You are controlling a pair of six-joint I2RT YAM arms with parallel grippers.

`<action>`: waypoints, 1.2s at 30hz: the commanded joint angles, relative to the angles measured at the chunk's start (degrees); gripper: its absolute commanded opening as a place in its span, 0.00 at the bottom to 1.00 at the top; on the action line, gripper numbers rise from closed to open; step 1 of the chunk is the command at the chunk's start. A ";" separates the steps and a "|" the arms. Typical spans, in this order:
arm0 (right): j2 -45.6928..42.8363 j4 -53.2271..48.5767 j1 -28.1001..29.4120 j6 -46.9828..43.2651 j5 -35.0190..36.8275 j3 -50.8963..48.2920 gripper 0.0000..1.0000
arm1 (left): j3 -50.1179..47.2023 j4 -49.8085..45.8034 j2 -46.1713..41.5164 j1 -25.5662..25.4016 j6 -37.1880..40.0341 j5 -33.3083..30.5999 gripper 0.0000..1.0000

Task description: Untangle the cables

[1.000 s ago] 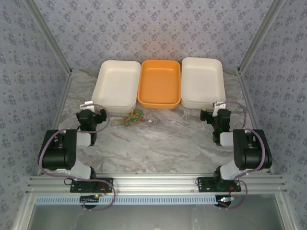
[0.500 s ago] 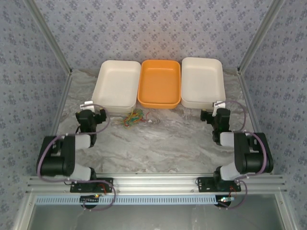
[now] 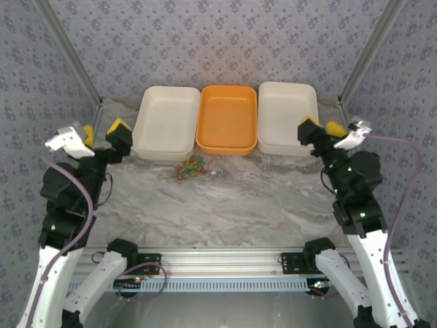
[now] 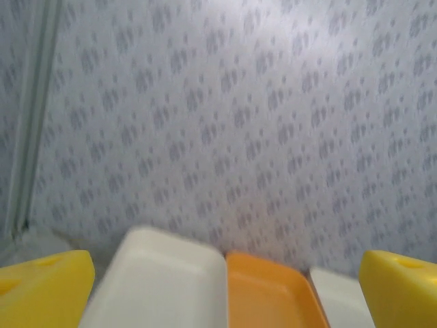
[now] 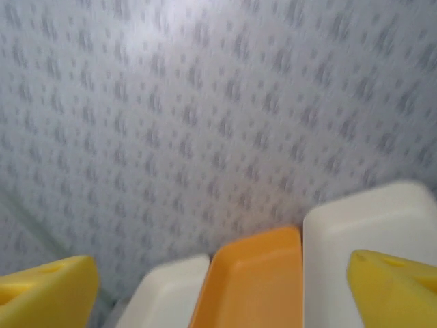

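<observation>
The cables (image 3: pixel 191 167) lie as one small tangle of green, red and yellow-cream wires on the marble table, just in front of the gap between the left white tray and the orange tray. My left gripper (image 3: pixel 102 130) is raised at the far left, open, with nothing between its yellow fingertips (image 4: pixel 42 287). It is well left of the tangle. On the right side my right gripper (image 3: pixel 322 127) hangs raised and open, holding nothing, in front of the right white tray; its yellow fingertips (image 5: pixel 392 287) are apart. Both wrist cameras face the trays and the back wall.
Three trays stand in a row at the back: a white one (image 3: pixel 166 121), an orange one (image 3: pixel 227 117) and another white one (image 3: pixel 289 116). Patterned walls close in the back and sides. Bare marble table (image 3: pixel 232 205) stretches between the tangle and the arm bases.
Both arms have risen from their folded low pose. The grippers have lifted off the table level and now point about level at the back wall. The cables have not moved.
</observation>
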 commanded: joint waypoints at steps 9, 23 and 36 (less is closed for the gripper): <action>14.48 -12.60 50.32 20.50 26.59 -13.17 0.74 | -33.86 0.34 7.89 -7.66 -31.64 13.05 0.84; 25.47 -0.77 50.42 22.09 17.29 -12.39 0.76 | -29.55 23.37 38.10 -6.10 -18.07 15.85 0.77; 24.73 -0.72 48.68 22.18 16.48 -13.97 0.74 | -28.24 32.32 48.80 -4.04 -14.56 20.32 0.06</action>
